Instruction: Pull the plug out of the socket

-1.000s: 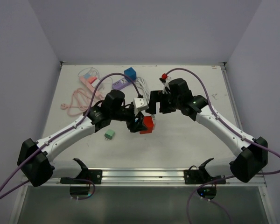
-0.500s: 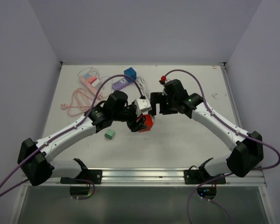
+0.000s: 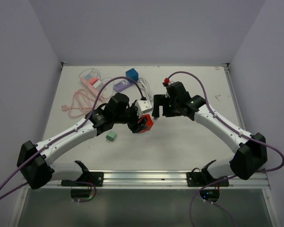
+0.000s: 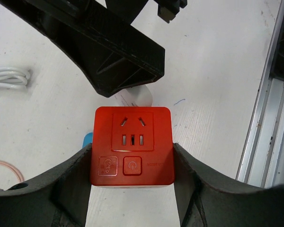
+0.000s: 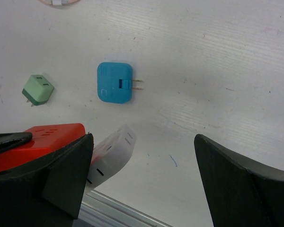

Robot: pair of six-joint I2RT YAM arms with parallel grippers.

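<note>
L gripper (image 4: pixel 131 161) is clamped on the red socket cube (image 4: pixel 131 137), one finger flat on each side face, outlet face looking up at the wrist cam. It's held up off the table (image 3: pixel 189 137), roughly mid-table.

The white plug (image 5: pixel 111 153) sticks out of the cube's far side, towards the R arm. R gripper (image 5: pixel 143 142) is spread wide w/ nothing in it. The plug sits close by one finger, not centred between them, and I can't tell if it's touching.

Handling guess: both bits are hard glossy plastic, light and rigid, so no squish but prob slippery, and the prongs will grip by friction. I'd pinch the plug body on its flat sides, right beside the cube but not on it, then pull straight along the prongs, no twisting.

Further out, a blue adapter (image 5: pixel 114 82) and a green adapter (image 5: pixel 38 89) lie loose on the table, apart from each other.
</note>
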